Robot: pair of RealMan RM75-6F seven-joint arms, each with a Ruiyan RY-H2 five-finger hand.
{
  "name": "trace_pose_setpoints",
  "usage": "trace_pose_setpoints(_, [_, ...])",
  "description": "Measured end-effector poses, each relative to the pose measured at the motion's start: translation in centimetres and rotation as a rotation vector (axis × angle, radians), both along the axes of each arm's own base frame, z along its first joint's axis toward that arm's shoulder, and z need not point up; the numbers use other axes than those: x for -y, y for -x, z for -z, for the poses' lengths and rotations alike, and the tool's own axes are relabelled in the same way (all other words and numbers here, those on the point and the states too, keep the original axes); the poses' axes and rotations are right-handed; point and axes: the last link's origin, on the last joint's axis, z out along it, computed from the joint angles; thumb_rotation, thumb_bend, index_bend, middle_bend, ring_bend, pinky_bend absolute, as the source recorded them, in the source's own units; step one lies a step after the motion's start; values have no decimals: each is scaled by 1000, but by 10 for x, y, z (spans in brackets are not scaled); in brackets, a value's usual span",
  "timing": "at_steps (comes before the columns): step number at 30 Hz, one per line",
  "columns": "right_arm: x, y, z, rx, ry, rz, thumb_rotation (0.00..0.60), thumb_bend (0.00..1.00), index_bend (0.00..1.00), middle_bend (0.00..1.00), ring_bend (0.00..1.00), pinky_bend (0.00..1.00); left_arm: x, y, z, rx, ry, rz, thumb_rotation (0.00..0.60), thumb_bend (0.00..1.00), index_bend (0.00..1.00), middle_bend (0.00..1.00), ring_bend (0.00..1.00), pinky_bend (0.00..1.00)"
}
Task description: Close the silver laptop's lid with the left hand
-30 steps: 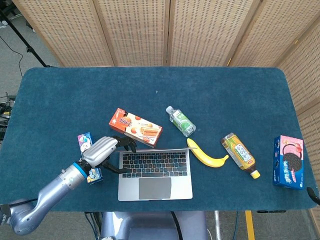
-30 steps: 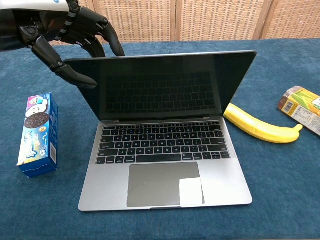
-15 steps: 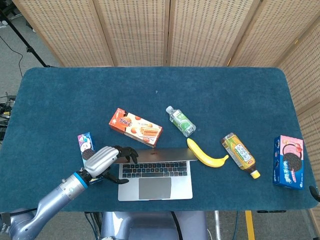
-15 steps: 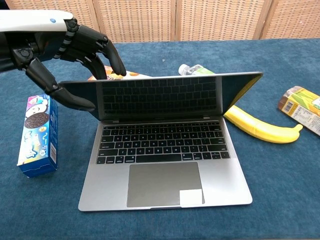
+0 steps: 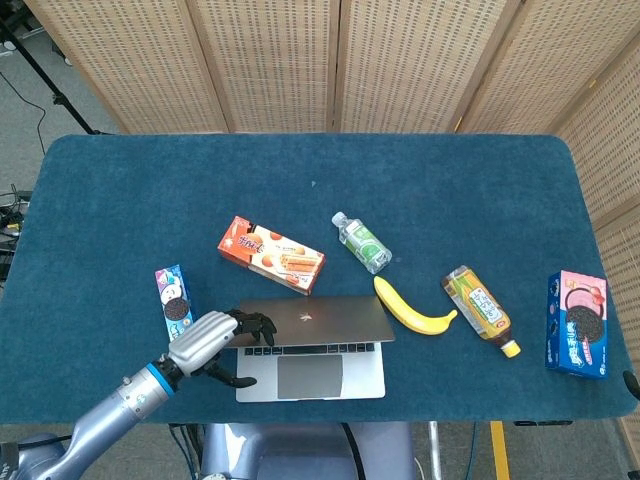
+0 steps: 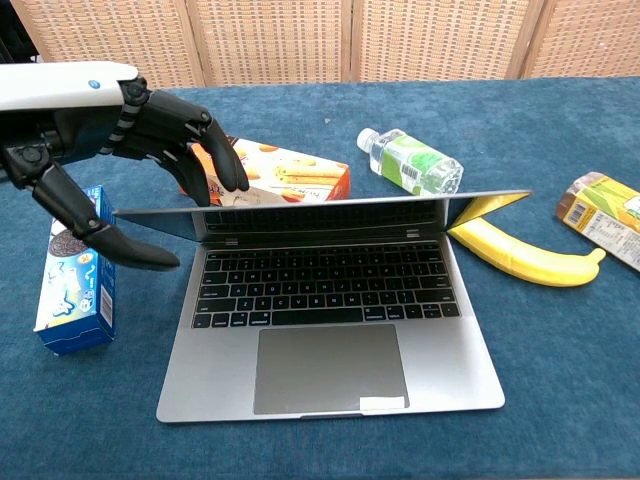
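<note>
The silver laptop (image 5: 312, 343) lies near the table's front edge, left of the middle. Its lid (image 6: 330, 205) is tipped about halfway forward over the keyboard (image 6: 320, 290), still well apart from it. My left hand (image 6: 120, 150) is at the lid's left corner. Its fingers (image 6: 222, 165) press on the lid's back, spread apart. The thumb (image 6: 125, 250) reaches under the corner, and I cannot tell whether it touches the lid. In the head view my left hand (image 5: 213, 340) covers the laptop's left edge. Of my right hand just a fingertip shows, at the head view's right edge.
A small blue cookie box (image 6: 75, 270) stands just left of the laptop, under my hand. Behind the lid lie a red biscuit box (image 6: 275, 172) and a water bottle (image 6: 410, 160). A banana (image 6: 520, 250), a tea bottle (image 5: 480, 308) and a pink cookie box (image 5: 577, 322) lie to the right.
The lid has swung from nearly upright to about halfway down over the keyboard. My left hand came down and toward me with it.
</note>
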Motion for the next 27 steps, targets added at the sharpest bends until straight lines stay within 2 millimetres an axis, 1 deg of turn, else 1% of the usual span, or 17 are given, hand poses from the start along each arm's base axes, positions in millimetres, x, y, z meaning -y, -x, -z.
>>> trace_pose_setpoints(10, [2, 3, 1, 7, 1, 11, 600, 236, 59, 0, 0, 0, 14, 6, 6, -10, 36, 6, 600, 141, 432, 354, 393, 297])
trace_pose_setpoints(17, [3, 5, 1, 11, -3, 16, 600, 236, 59, 0, 0, 0, 26, 13, 13, -29, 71, 8, 600, 141, 431, 354, 393, 298])
trace_pose_setpoints(27, [3, 10, 1, 17, -3, 31, 600, 237, 59, 0, 0, 0, 38, 21, 22, -44, 115, 2, 600, 141, 431, 354, 394, 299])
